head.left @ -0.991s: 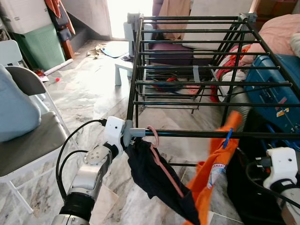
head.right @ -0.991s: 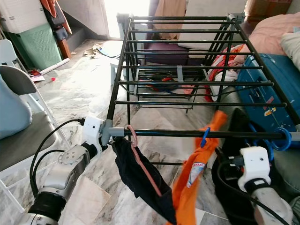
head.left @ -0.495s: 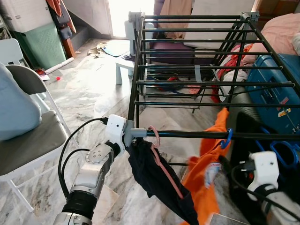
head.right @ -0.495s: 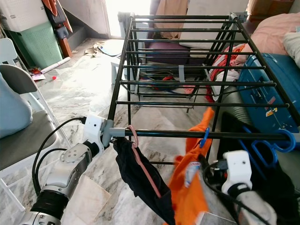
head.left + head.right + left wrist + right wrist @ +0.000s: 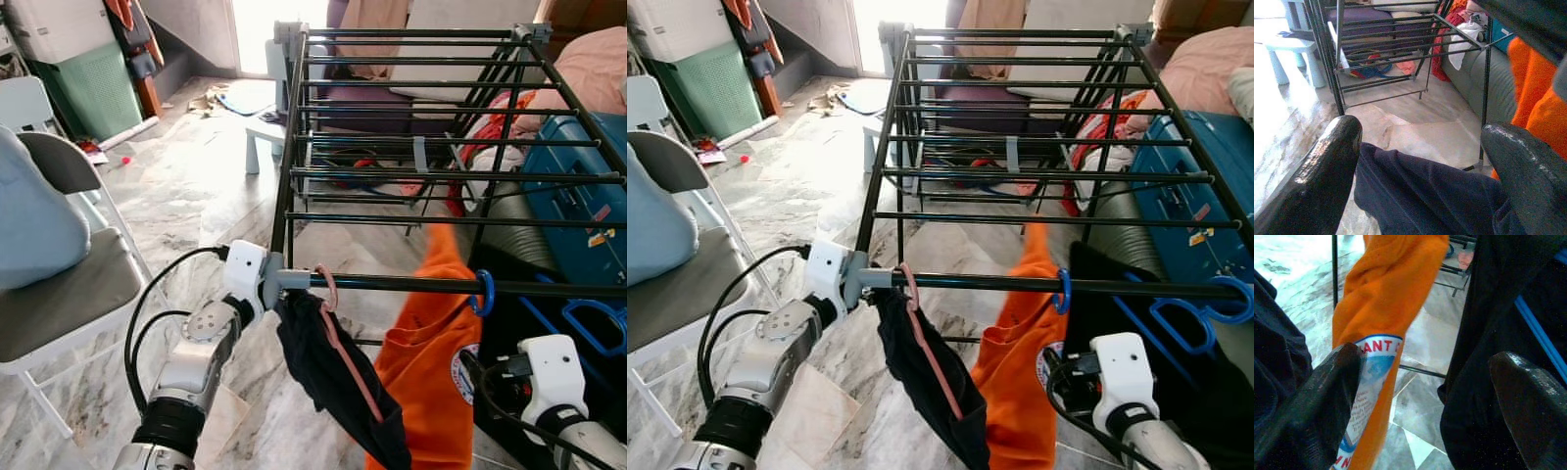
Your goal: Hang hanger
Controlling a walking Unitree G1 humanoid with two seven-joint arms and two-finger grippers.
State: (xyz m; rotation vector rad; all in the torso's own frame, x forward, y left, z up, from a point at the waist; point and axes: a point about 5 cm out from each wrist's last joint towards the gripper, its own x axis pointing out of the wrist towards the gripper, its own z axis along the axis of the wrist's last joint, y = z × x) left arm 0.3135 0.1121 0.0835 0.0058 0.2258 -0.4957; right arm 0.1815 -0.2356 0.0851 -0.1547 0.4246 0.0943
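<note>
- Left gripper (image 5: 1420,166): fingers spread wide, holding nothing, the dark navy garment (image 5: 338,387) just ahead, under the black metal drying rack's front rail (image 5: 411,285).
- Right gripper (image 5: 1420,396): fingers wide apart, empty, orange shirt (image 5: 1386,308) on blue plastic hanger (image 5: 483,292) hooked on the rail above.
- Pink plastic hanger (image 5: 328,294) hangs beside the left gripper; bare marble floor (image 5: 186,196) beyond.

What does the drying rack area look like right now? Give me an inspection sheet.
Surface: black drying rack, front rail carries three hangers.
Job's things: pink hanger with dark garment; blue hanger with orange shirt; a second blue hanger further right with black garment.
Clutter: blue suitcase, clothes under the rack.
End effectors: left end effector open at the dark garment; right end effector open between orange shirt and black garment.
Cables: black cable looping along left arm.
Surroundings: marble floor, folding chair, green bin.
</note>
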